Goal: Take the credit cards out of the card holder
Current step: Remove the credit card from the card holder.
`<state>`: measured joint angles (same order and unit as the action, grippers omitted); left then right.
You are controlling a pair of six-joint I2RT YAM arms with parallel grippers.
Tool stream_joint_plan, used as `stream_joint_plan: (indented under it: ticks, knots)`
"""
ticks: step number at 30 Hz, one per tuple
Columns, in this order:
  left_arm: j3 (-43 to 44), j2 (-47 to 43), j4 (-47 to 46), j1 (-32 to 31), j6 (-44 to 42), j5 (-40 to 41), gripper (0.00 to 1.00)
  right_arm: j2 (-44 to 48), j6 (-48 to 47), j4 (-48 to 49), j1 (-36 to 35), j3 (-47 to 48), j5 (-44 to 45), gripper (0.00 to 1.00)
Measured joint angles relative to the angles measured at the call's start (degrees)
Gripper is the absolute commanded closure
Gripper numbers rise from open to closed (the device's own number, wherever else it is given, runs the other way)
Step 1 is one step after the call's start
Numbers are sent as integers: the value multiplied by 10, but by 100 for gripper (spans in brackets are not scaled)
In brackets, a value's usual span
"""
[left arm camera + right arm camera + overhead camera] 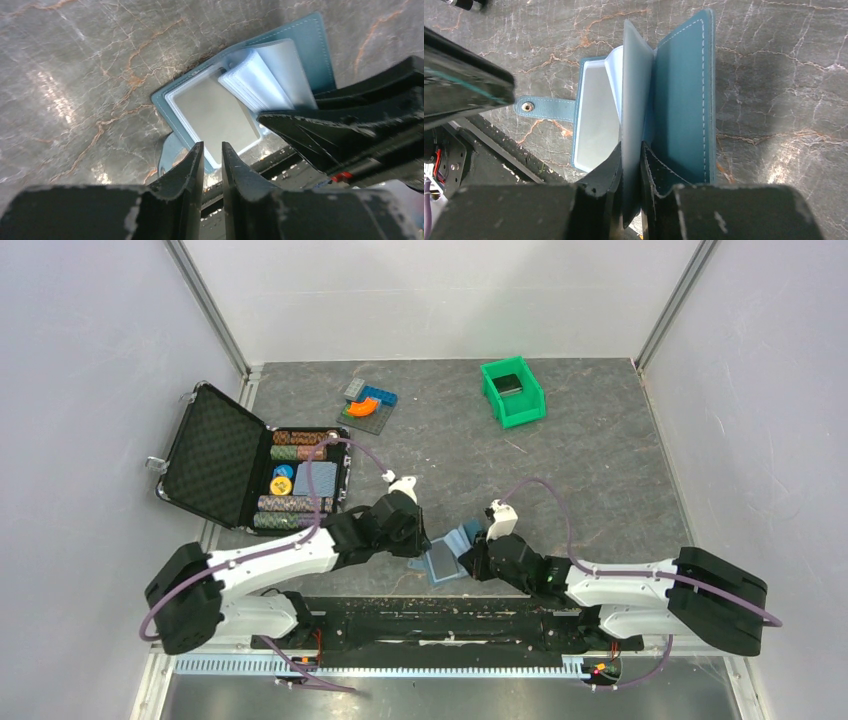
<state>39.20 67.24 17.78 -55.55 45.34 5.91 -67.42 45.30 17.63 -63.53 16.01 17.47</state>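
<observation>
The teal-blue card holder [452, 550] lies open on the table between my two grippers. In the left wrist view its cover [320, 50] is spread, and a grey credit card [215, 117] sits inside a clear sleeve on the near half. My left gripper [212, 147] hovers at that half's near edge, its jaws a narrow gap apart with nothing between them. My right gripper [630, 147] is shut on the pale plastic sleeve leaves of the card holder [679, 100] and holds them upright beside the raised cover. The snap strap [544, 107] lies flat on the table.
A black foam-lined case [215, 455] stands open at the left with rows of poker chips [295, 505]. A green bin [513, 392] with a dark item inside sits at the back right. Coloured blocks [368, 403] lie at the back. The black base rail [430, 615] runs just near the card holder.
</observation>
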Motion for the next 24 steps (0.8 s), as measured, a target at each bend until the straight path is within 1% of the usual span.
stream_joint_plan:
  ticks: [5,9,14,24]
  knots:
    - [3,78,-35,5,0,-21,80,3,8,9,0,-10,-1,85]
    - [4,116,-59,9,0,-37,81,3,13,16,0,-11,-2,83]
    - [5,144,-82,9,0,-49,81,3,17,21,0,-14,-6,79]
    - [19,187,-112,12,-1,-71,81,5,21,20,0,-16,-8,74]
